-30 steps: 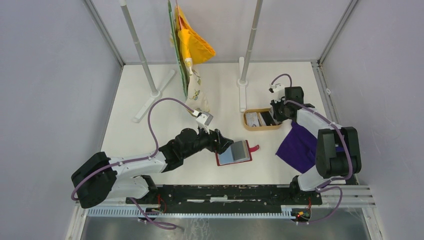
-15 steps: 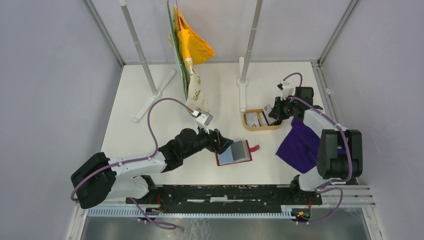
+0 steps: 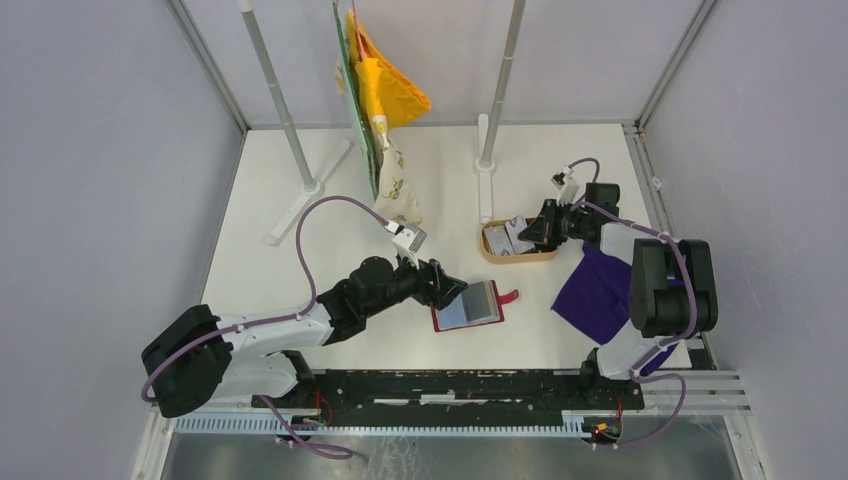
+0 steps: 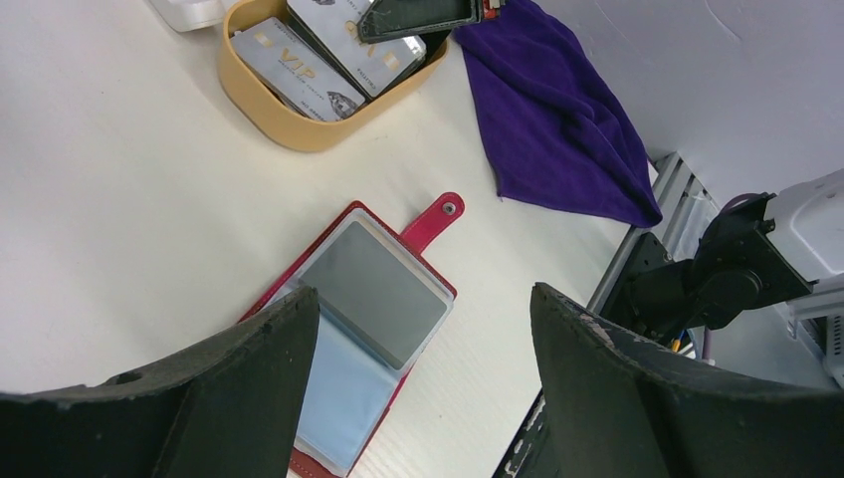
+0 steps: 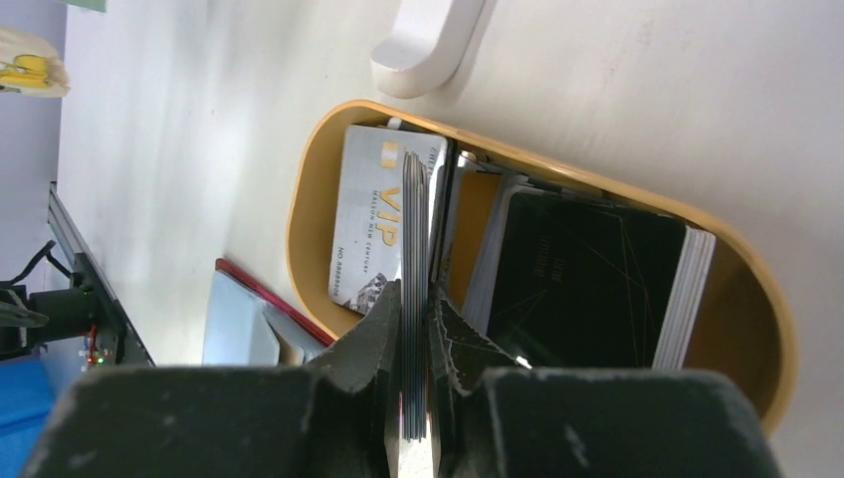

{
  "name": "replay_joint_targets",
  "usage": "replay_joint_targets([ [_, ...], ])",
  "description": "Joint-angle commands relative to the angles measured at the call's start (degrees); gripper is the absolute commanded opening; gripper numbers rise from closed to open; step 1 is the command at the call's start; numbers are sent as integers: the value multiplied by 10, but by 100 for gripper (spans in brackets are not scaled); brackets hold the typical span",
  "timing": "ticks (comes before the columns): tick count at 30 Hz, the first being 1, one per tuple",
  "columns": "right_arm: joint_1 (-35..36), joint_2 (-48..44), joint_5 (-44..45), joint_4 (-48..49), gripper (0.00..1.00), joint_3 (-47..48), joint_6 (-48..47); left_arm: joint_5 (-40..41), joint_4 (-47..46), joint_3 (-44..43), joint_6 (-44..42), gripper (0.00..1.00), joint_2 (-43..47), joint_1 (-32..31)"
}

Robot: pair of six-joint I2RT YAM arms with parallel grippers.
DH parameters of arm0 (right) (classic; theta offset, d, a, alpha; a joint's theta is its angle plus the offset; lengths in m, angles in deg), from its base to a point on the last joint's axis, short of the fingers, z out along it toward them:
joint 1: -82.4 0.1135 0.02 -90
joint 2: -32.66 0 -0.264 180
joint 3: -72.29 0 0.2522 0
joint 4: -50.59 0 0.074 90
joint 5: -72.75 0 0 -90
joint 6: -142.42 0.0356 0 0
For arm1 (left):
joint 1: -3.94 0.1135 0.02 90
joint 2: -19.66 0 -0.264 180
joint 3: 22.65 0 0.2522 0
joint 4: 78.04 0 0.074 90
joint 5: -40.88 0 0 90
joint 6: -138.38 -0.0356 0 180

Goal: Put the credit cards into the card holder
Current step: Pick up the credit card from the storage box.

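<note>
Credit cards [image 5: 368,239] lying in an oval wooden tray [image 5: 296,224]: in the right wrist view, a pale "VIP" card face up at the 9 o'clock end and a black-topped stack [image 5: 587,269] at the 3 o'clock end. Between those two, a thin bundle of cards [image 5: 415,229] standing on edge, pinched by the right gripper [image 5: 416,299], one finger pressed against each face. Clear of the tray or touching it: impossible to tell.

Open flat near the middle of the white table [image 3: 440,180], the dark red card holder [image 3: 468,306], with its snap tab [image 3: 510,295] pointing to 3 o'clock in the top view. Tray at 2 o'clock from it, apart.

At the card holder's 10 o'clock corner, the left gripper [image 3: 455,287], spread wide with nothing between the jaws. Hovering, not touching. In the left wrist view, dark fingers [image 4: 249,398] on either side of the open card holder, showing a clear window and a pale inner pocket.

Purple cloth [image 3: 598,290] at 3 o'clock from the card holder, partly under the right arm. Yellow and patterned cloths [image 3: 385,90] hanging at the table's 12 o'clock side.
</note>
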Motion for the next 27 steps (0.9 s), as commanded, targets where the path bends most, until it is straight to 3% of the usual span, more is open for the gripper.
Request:
replay_joint_targets([
  [1, 3, -24, -41, 39, 9, 5, 20, -7, -23, -11, 9, 83, 1, 2],
  [7, 3, -20, 13, 0, 12, 18, -19, -8, -26, -10, 10, 83, -4, 2],
  [18, 12, 28, -8, -58, 31, 42, -57, -8, -26, -8, 10, 83, -1, 2],
  [27, 14, 59, -41, -81, 35, 67, -62, -8, -26, -9, 11, 83, -1, 2],
])
